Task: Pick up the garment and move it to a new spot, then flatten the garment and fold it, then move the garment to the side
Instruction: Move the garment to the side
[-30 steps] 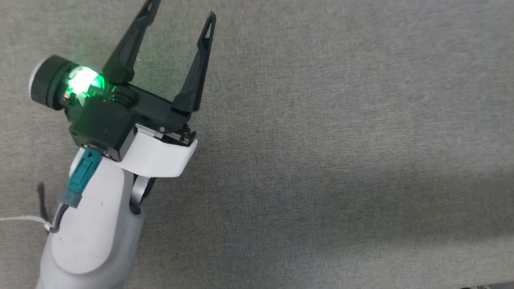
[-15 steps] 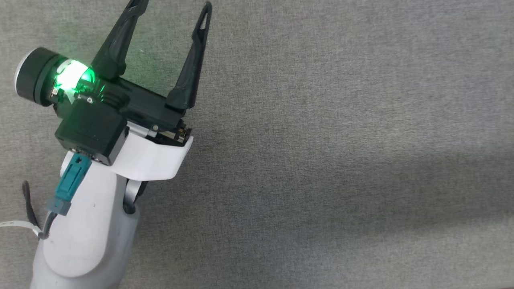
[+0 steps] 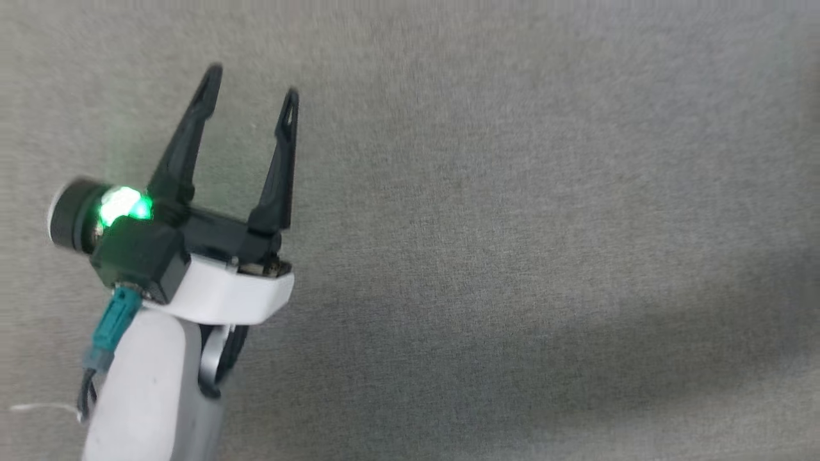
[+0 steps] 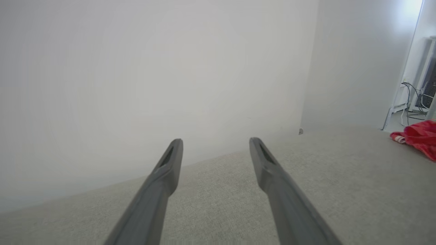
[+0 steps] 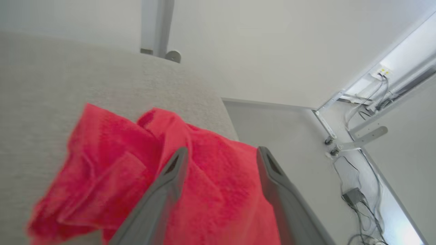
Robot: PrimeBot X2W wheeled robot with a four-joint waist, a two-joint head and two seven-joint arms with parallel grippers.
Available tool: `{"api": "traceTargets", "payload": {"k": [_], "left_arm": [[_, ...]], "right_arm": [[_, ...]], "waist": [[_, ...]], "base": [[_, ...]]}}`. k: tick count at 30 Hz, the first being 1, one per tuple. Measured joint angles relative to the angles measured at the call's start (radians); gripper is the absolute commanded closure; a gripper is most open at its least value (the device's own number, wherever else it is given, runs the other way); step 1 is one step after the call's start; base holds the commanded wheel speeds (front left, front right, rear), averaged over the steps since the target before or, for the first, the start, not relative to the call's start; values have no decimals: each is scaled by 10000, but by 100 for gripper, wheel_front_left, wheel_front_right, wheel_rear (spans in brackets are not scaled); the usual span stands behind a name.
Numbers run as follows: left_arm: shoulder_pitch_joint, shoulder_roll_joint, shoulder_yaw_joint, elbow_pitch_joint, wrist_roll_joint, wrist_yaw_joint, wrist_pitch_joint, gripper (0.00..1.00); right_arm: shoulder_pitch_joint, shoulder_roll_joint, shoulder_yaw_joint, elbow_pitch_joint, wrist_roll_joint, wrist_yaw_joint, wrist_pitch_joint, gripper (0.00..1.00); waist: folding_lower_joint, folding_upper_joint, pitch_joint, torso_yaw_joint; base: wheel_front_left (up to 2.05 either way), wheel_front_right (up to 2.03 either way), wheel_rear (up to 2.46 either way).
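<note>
The garment (image 5: 112, 163) is a crumpled red heap on the grey cloth surface, close to that surface's edge. In the right wrist view my right gripper (image 5: 222, 153) is open, its two fingers spread just over the red fabric and closed on nothing. My left gripper (image 3: 253, 82) is open and empty over bare grey cloth at the left of the head view. From the left wrist, the left gripper (image 4: 215, 143) points toward a white wall, and the garment (image 4: 417, 137) lies far off at the right edge, with a striped trim showing.
The grey cloth surface (image 3: 512, 224) spreads wide around the left arm. A white wall (image 4: 136, 68) bounds its far side. Past the surface's edge by the garment, the floor holds cables and a power brick (image 5: 354, 195). A metal post (image 5: 158, 27) stands at the far corner.
In the head view my left gripper now sits lower and looks smaller, still open. The shadow band at the right has shifted down too, so the camera may have moved.
</note>
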Motion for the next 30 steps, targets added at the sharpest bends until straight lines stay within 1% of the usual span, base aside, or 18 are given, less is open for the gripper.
{"api": "traceTargets", "payload": {"k": [4,10,16,20,24,25,30], "left_arm": [[754,-211,360,138,-105,0,0,0],[1987,-464,807,579,-251,-4,0,0],[3056,-685,1133,1039,-422,-36,0,0],[3697,-788,1450,1271,-585,-46,0,0],[4340,-865,1762,1521,-677,-48,0,0],[4593,-890,1908,1618,-708,-48,0,0],[5115,-897,2027,1768,-869,-59,0,0]], "right_arm": [[685,646,748,-851,633,0,-8,0],[2262,1198,2155,-2301,2161,0,-8,0],[3755,1413,3513,-3753,3538,0,288,0],[4661,1463,3716,-4669,4134,0,249,0],[5613,1547,3605,-5582,4305,0,148,0],[6110,1615,3519,-6077,4272,0,119,0],[7299,1983,2903,-7173,4107,0,65,0]], "waist": [[0,0,-768,123],[0,0,-1902,371],[0,0,-2929,618],[0,0,-3532,788],[0,1,-4081,918],[0,0,-4321,968],[0,1,-4808,1069]], "base": [[0,0,0],[0,0,0],[0,0,0],[0,0,0],[0,0,0],[0,0,0],[0,0,0]]}}
